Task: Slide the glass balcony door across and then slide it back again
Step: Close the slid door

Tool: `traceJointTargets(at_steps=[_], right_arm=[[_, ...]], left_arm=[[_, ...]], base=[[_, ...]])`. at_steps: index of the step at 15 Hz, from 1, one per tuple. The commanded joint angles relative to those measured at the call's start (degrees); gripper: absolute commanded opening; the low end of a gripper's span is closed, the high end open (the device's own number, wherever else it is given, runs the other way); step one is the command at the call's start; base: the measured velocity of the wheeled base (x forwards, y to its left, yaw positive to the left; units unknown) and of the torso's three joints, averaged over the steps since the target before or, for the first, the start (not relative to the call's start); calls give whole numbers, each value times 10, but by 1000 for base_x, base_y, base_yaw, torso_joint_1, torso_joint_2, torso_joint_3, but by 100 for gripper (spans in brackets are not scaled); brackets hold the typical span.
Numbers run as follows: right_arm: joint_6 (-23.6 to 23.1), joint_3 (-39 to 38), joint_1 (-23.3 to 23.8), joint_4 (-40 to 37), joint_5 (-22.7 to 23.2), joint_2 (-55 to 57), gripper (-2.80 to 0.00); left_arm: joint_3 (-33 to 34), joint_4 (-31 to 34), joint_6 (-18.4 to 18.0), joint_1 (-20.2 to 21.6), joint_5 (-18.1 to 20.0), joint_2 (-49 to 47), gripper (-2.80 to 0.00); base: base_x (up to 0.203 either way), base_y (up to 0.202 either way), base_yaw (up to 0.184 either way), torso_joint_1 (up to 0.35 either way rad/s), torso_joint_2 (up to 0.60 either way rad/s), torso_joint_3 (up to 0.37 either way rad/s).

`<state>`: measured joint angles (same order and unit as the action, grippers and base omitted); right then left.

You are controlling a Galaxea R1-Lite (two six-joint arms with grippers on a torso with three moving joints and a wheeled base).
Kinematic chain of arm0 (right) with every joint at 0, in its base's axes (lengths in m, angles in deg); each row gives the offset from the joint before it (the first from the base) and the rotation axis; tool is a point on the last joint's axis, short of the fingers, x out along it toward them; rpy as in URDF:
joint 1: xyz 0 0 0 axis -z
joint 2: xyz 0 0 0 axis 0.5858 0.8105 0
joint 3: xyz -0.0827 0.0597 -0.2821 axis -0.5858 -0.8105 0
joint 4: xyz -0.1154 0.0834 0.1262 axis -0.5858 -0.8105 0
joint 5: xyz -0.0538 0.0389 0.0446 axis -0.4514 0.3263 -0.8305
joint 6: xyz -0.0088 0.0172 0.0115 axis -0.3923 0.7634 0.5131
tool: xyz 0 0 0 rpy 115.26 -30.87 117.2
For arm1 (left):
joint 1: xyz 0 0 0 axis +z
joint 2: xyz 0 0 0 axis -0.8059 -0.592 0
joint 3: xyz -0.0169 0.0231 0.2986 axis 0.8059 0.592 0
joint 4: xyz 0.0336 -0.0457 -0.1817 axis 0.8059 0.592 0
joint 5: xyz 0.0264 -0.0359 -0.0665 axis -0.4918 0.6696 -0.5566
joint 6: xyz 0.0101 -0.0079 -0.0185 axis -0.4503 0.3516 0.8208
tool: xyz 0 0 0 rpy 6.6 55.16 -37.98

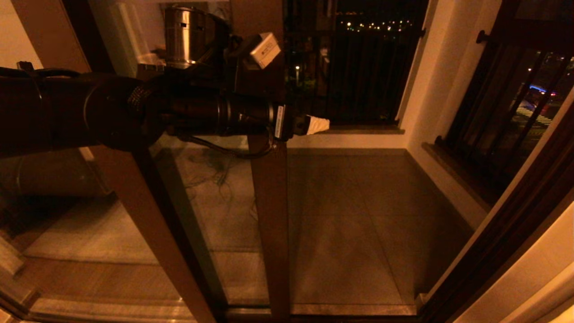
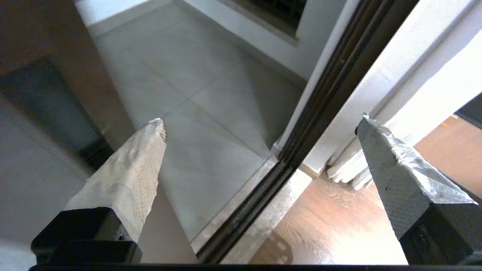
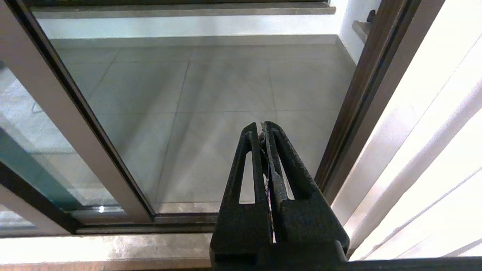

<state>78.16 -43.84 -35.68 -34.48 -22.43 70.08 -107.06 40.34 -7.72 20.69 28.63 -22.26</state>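
The glass balcony door point(image 1: 269, 202) stands partly slid across, with its dark brown stile upright in the middle of the head view and open doorway to its right. My left arm reaches in from the left and crosses that stile at handle height. The left gripper point(image 1: 314, 125) pokes just past the stile's free edge. In the left wrist view the left gripper point(image 2: 260, 124) is open, with its taped fingers point(image 2: 131, 173) wide apart and nothing between them; the blurred brown stile point(image 2: 41, 45) lies beside one finger. My right gripper point(image 3: 262, 125) is shut on nothing and hangs low facing the doorway, the door point(image 3: 49, 109) off to one side.
The dark door jamb point(image 1: 506, 215) bounds the opening on the right, and the floor track point(image 1: 350, 309) runs along the threshold. A lighter-brown fixed stile point(image 1: 152, 224) stands to the left. Balcony tiles point(image 1: 350, 202) and black-barred windows point(image 1: 358, 67) lie beyond. A white curtain point(image 3: 433, 150) hangs by the jamb.
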Motion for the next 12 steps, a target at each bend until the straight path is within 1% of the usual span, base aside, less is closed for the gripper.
traceJointTargets(at_steps=[1, 3, 5, 12], right_arm=[[0, 0, 0, 0, 0, 0, -280], [0, -1, 0, 0, 0, 0, -280], [0, 0, 0, 0, 1, 0, -280], [0, -1, 0, 0, 0, 0, -280]], left_arm=[[12, 0, 0, 1, 1, 15, 0], [17, 2, 0, 2, -3, 21, 0], [16, 1, 0, 5, -20, 18, 0], [0, -2, 0, 7, -21, -16, 0]], base=[[0, 0, 0, 0, 0, 0], [0, 0, 0, 0, 0, 0], [0, 0, 0, 0, 0, 0], [0, 0, 0, 0, 0, 0]])
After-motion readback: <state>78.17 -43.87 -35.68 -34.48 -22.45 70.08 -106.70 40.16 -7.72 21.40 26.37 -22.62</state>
